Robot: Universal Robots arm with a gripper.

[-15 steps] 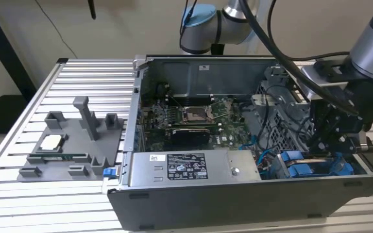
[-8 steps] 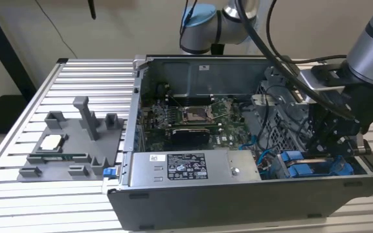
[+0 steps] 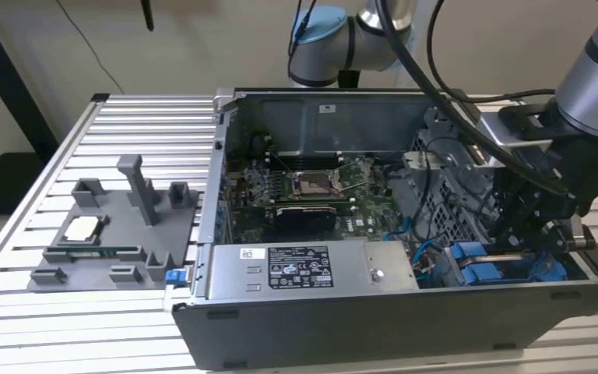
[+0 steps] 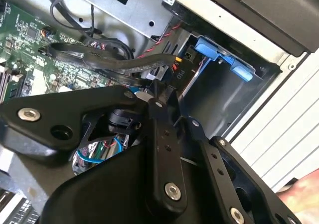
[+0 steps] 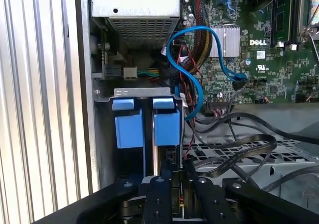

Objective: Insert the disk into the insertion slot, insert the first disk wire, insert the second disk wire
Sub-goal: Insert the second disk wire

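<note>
Your gripper (image 5: 172, 181) sat deep in case's (image 3: 382, 319) front corner, fingers pinched on black wire plug at disk (image 5: 167, 127) seated in slot (image 5: 142, 91). Plug likely fragile, cable floppy; hold plug body.

Not much legible: the fine print on the white label (image 3: 299, 266) on the power-supply box (image 3: 367, 269) is too small, plus white lettering on the motherboard (image 5: 259, 59) and a short marking on a black connector (image 4: 180, 74).
</note>
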